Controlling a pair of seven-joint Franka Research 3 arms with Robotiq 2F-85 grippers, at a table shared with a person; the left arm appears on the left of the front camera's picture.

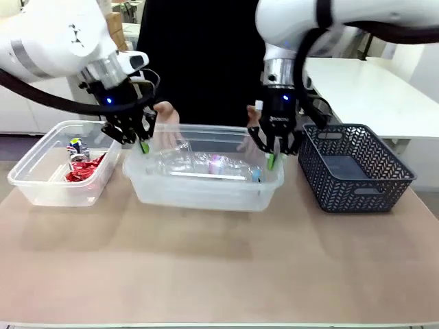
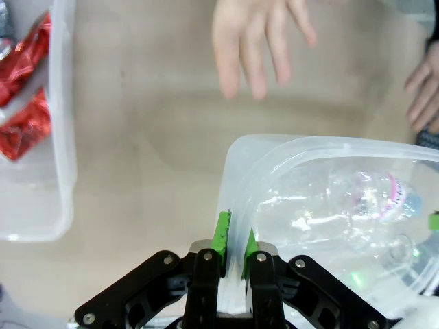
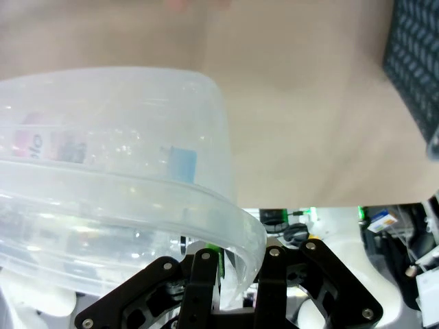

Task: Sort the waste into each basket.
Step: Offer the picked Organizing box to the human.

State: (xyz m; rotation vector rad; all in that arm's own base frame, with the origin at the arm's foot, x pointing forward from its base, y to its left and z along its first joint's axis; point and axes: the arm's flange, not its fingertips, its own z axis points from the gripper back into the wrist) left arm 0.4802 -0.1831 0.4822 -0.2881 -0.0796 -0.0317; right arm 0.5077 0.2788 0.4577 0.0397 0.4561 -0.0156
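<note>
Left pincer (image 2: 233, 255) pinches the rolled rim of the middle clear tub (image 2: 329, 154), its green pads (image 2: 221, 236) pressed to either side of the plastic wall at one short end. Right pincer (image 1: 274, 154) clamps the opposite short end the same way; from its wrist, the rim curves over the black fingers and hides the pads, yet the jaws stand pressed together on the wall. Two grips at opposite ends suggest the arms mean to carry or shift the tub level between them, since one hold alone would let the soft plastic sag and tip.

Between the two pincers, inside that tub, lie the clear plastic bottles (image 1: 206, 164), one with a pink-and-white label, on their sides. Beyond the left pincer's outer side stands the second clear tub (image 1: 41, 154), near but apart, holding crumpled red foil wrappers (image 1: 86, 170) and a small printed can (image 1: 75, 147). The sorting therefore looks largely done: shiny waste in one tub, bottles in the other.

Just outside the right pincer sits a dark lattice basket (image 1: 357, 168), which takes no part. Past the held tub, on the far side of the table (image 1: 206, 267), a person's hands (image 2: 257, 41) hover open near its rim, touching nothing that can be made out.
</note>
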